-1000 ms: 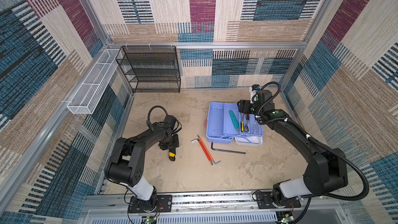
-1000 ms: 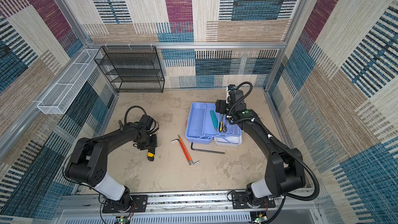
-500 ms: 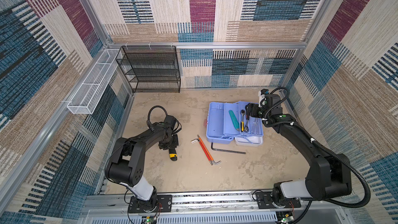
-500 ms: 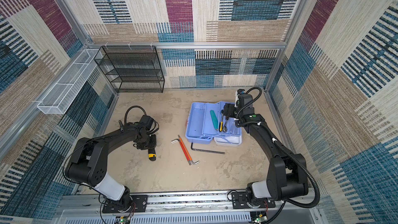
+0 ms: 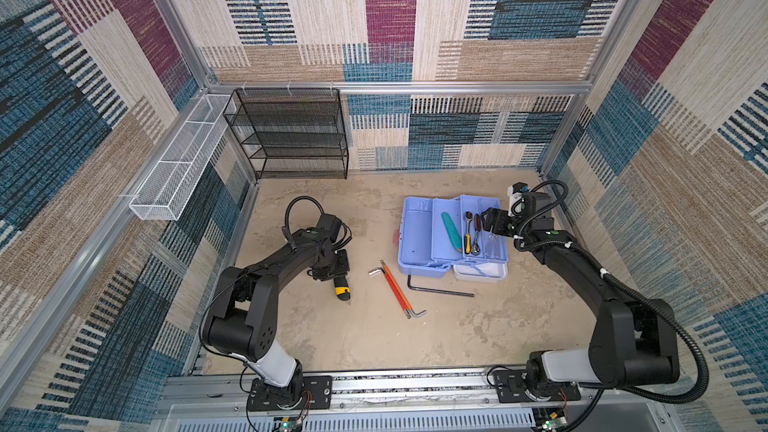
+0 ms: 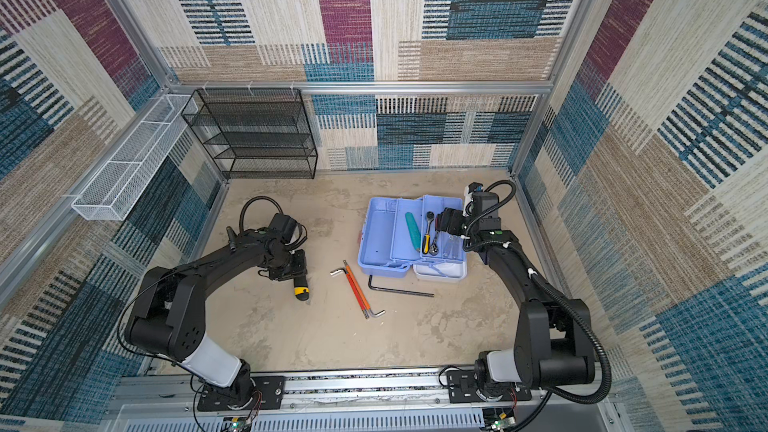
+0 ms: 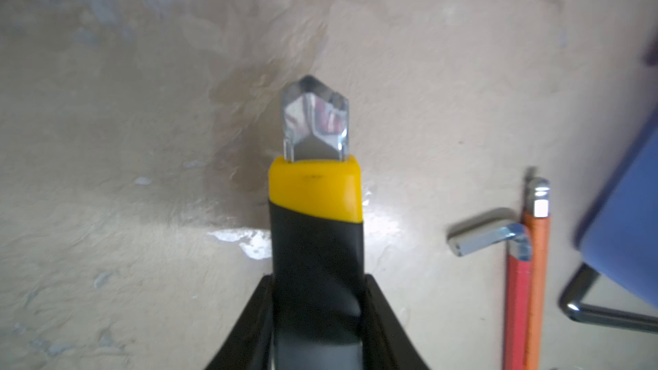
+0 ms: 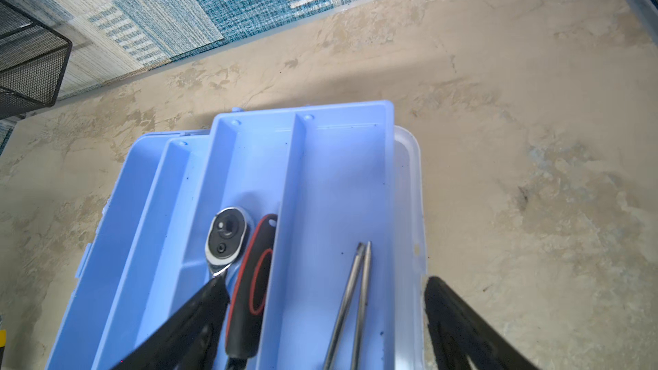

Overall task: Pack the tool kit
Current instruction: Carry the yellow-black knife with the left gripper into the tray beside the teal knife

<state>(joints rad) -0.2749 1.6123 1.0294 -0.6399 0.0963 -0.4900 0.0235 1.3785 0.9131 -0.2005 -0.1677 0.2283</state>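
The tool kit lies open on the floor at the right, blue trays folded out over its white lid. The trays hold a teal tool, a ratchet, a black-and-red handle and tweezers. My right gripper hovers open over the outer tray, its fingers wide of the tweezers. My left gripper is low at the floor on the left, shut on a yellow-and-black utility knife.
Orange-red hex keys and a long black hex key lie on the floor just before the kit. A black mesh rack stands at the back left. A white mesh basket hangs on the left wall.
My right gripper has drawn back to the right, from over the middle of the trays to the outer tray's edge, still open. The left gripper has closed on the knife and begun to lift it.
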